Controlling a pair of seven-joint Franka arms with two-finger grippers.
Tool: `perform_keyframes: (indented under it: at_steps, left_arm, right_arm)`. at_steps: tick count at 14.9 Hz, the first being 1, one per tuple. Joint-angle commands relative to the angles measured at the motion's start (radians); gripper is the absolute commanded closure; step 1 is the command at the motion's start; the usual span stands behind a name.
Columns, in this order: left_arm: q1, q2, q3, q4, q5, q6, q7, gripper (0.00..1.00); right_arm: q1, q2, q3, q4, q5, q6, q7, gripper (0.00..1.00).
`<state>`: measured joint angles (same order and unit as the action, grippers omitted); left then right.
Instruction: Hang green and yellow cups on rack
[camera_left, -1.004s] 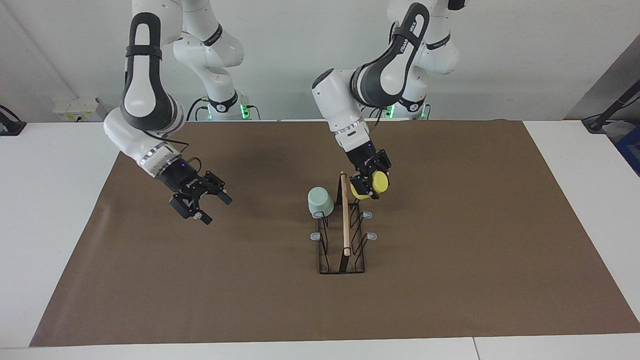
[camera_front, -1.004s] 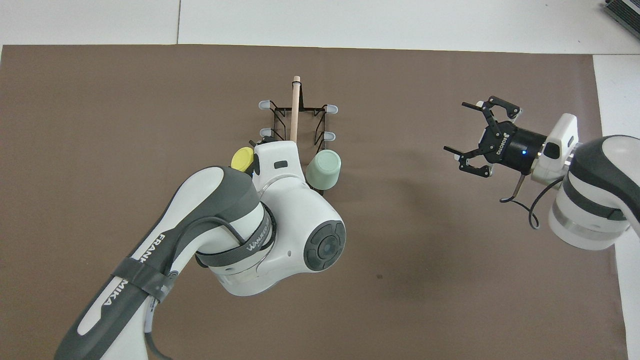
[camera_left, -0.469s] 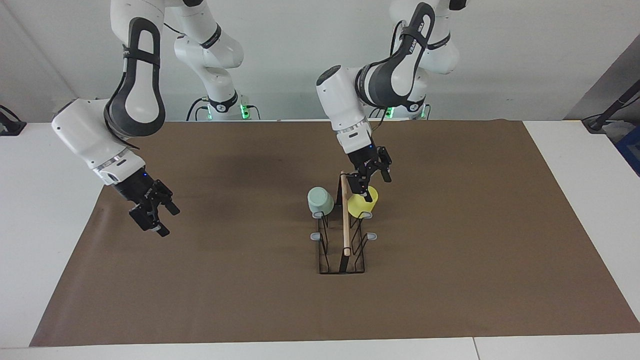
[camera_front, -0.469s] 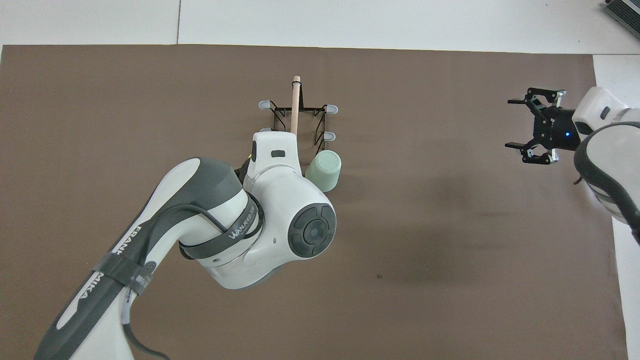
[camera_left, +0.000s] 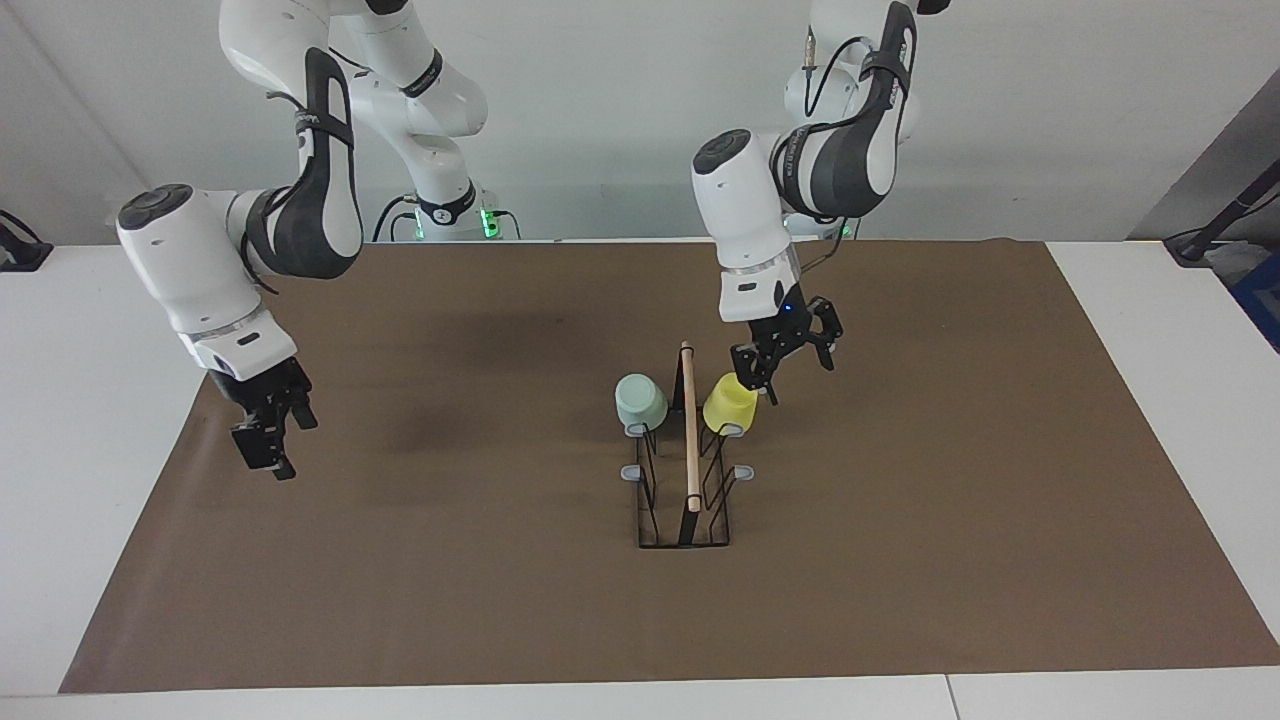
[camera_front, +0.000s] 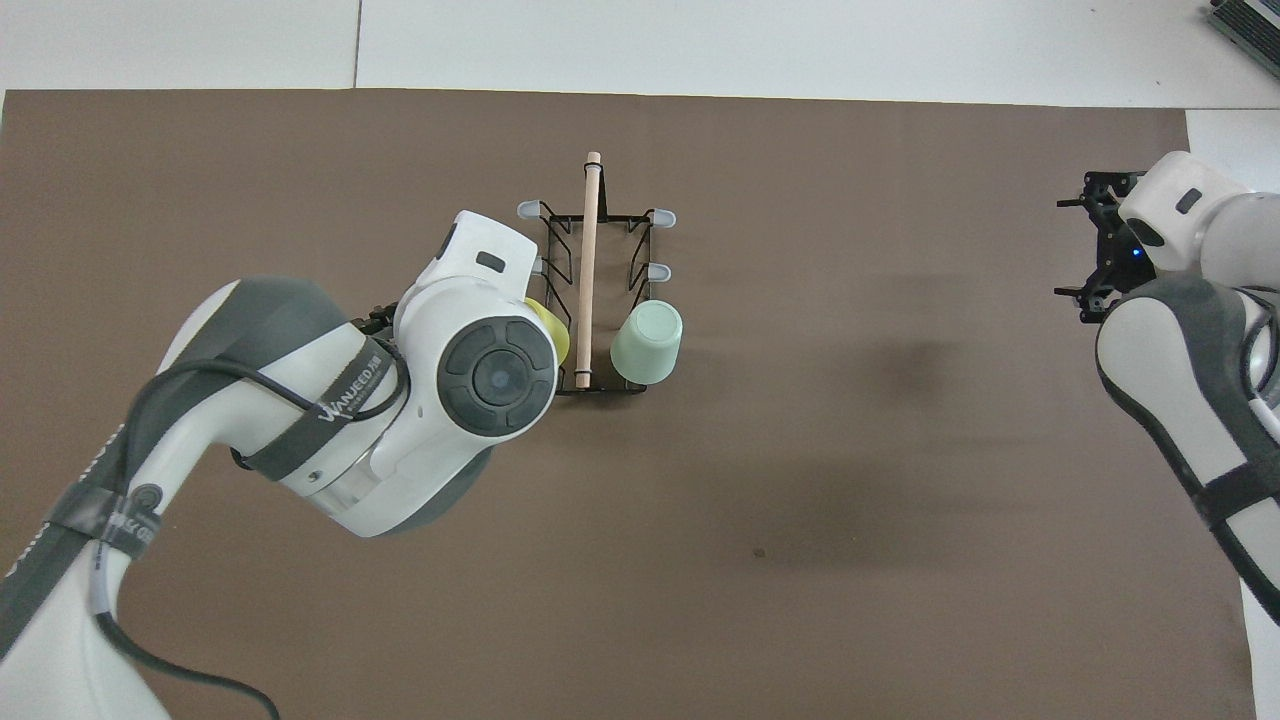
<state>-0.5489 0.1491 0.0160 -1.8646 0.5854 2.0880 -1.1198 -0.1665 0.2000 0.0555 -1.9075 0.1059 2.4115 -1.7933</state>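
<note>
**A:** Where's the yellow cup (camera_left: 730, 404) now?

**B:** Upside down on a prong of the rack (camera_left: 684, 470), a little right of the facing view's centre, on the prong nearest the robots toward the left arm's end. A second ago the left gripper (camera_left: 783, 354) was clamped on it; now its fingers are spread and empty, and it has pulled up and away toward the upper right of the cup, clear of it.

**A:** And the green cup (camera_left: 640, 401)?

**B:** Inverted on the matching prong across the wooden rod (camera_left: 688, 425), unmoved over the last second. By the look of it both cups are hung, so the task seems essentially done; only the arms' retreat is left.

**A:** The other arm?

**B:** The right gripper (camera_left: 268, 430) has swung from mid-mat to the mat's (camera_left: 950, 480) edge at the left of the facing view. It's empty, open, and waiting over that edge.

**A:** What are the things like?

**B:** The cups are small, smooth, tapered and handleless, plastic by their look, one pale mint and one bright yellow. The rack is thin black wire, a narrow frame with a light wooden rod along its top and grey-tipped prongs on both sides. In the overhead view the left arm's wrist covers most of the yellow cup; only a sliver shows. The mat is flat brown on a white table (camera_left: 110, 330).
</note>
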Motion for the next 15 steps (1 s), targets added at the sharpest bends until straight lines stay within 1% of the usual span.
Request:
perform_keyframes:
  at_steps: [1,5,6,9,10,12,15]
  left_arm:
    - [0.062,-0.040,-0.005,-0.033,-0.045,0.015,0.174,0.00]
    - [0.151,-0.049,-0.005,-0.039,-0.067,0.024,0.313,0.00]
    - [0.170,-0.054,-0.005,-0.042,-0.068,0.032,0.348,0.00]
    - [0.231,-0.065,-0.005,-0.056,-0.070,0.037,0.446,0.00]
    - [0.257,-0.071,-0.005,-0.059,-0.079,0.037,0.489,0.00]
    - [0.306,-0.089,-0.005,-0.061,-0.139,0.035,0.596,0.00]
    - [0.381,-0.121,-0.005,-0.061,-0.284,0.023,0.811,0.00]
  right_arm:
    - [0.031,-0.019,0.003,0.008,-0.087,-0.075,0.211,0.00]
    - [0.119,-0.060,0.006,0.007,-0.225,-0.184,0.620,0.00]
    - [0.130,-0.071,0.012,0.007,-0.233,-0.205,0.708,0.00]
    - [0.203,-0.096,0.009,0.005,-0.242,-0.262,0.969,0.00]
    - [0.223,-0.106,0.010,0.005,-0.267,-0.278,1.055,0.00]
    - [0.261,-0.128,0.013,0.004,-0.295,-0.327,1.254,0.00]
    - [0.317,-0.169,0.014,0.007,-0.293,-0.438,1.617,0.00]
